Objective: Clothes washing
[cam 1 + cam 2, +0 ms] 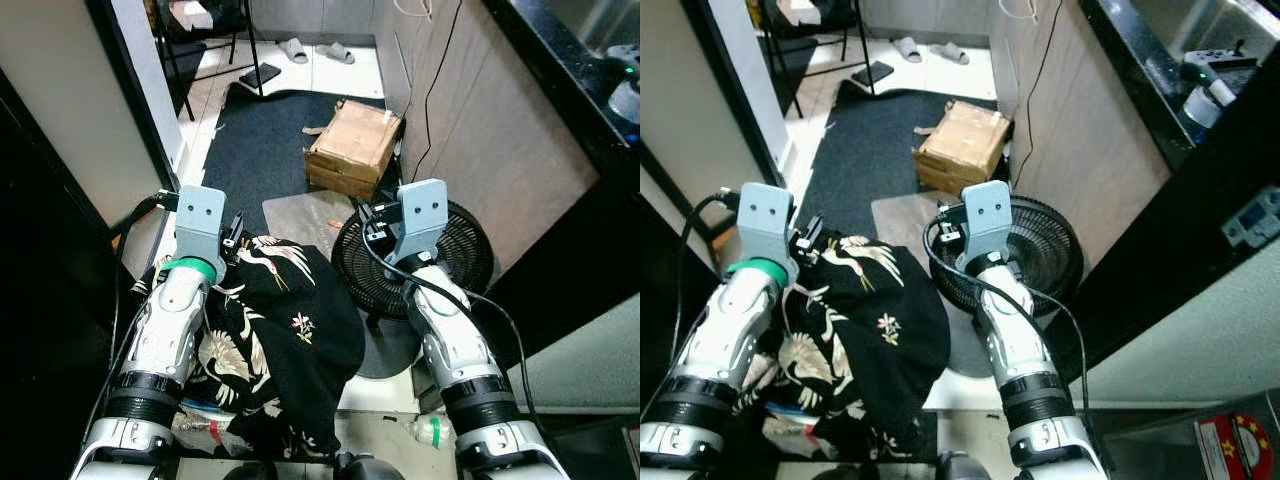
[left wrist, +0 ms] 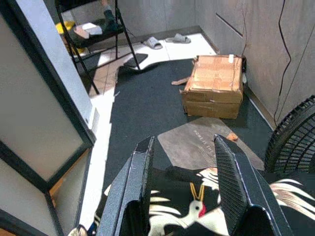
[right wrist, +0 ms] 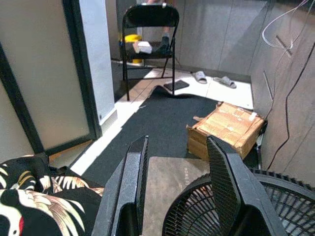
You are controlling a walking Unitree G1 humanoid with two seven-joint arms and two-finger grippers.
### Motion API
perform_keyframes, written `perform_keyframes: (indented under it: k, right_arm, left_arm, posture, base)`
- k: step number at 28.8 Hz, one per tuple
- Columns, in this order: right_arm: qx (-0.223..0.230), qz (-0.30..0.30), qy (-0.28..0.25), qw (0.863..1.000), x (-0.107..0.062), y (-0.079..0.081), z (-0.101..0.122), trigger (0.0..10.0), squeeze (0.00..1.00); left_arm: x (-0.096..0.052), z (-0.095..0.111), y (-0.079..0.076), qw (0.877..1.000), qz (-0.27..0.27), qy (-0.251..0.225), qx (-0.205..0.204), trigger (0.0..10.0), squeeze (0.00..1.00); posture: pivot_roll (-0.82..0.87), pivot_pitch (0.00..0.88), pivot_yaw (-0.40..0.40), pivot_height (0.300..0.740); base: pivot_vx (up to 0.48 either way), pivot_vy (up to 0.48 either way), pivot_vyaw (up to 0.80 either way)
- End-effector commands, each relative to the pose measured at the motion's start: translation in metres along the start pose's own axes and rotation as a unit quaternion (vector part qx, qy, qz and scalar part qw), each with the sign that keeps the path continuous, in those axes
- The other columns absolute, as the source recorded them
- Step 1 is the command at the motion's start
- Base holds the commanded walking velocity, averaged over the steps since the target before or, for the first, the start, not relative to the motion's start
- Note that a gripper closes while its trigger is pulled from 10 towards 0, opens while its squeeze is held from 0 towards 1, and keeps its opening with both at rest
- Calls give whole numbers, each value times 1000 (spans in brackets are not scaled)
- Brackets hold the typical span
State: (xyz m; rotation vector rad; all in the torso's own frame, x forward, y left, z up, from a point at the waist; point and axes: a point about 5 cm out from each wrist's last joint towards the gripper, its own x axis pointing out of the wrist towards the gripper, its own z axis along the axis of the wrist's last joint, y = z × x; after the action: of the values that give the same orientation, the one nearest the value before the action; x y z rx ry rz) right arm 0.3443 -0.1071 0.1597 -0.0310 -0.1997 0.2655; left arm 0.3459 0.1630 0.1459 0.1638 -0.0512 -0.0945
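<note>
A black garment [image 1: 285, 330] printed with white cranes and flowers lies heaped low down between my two arms. My left gripper [image 2: 183, 142] is open just above the garment's far edge [image 2: 197, 196], with nothing between its fingers. In the left eye view the left gripper [image 1: 232, 235] sits at the top of the heap. My right gripper [image 3: 177, 142] is also open and empty. It hangs to the right of the garment [image 3: 34, 196], over the rim of a black floor fan [image 3: 231, 206].
The round black fan [image 1: 455, 262] stands on the floor to the right, its cord running up the wall. Ahead are a grey mat [image 1: 300, 212], a cardboard box [image 1: 355, 148] on a dark rug [image 1: 255, 140], a folding chair [image 3: 150, 19] and slippers [image 1: 315, 50]. A frosted door panel [image 1: 60, 100] closes the left and a dark counter [image 1: 570, 80] the right.
</note>
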Motion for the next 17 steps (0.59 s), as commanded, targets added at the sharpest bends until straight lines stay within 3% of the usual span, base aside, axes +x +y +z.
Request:
perform_keyframes:
  k: [1,17]
  right_arm:
    - [4,-1,10,1000,-3,1,-5,10000,0]
    - [3,-2,10,1000,-2,0,-5,10000,0]
  left_arm:
    - [-1,-3,-2,1000,-5,7,1,10000,0]
    - [0,-5,1,1000,-6,14,14,10000,0]
  posture:
    - [-18,34,31,740]
    - [-20,31,31,740]
  base:
    - [0,0,0]
    - [0,0,0]
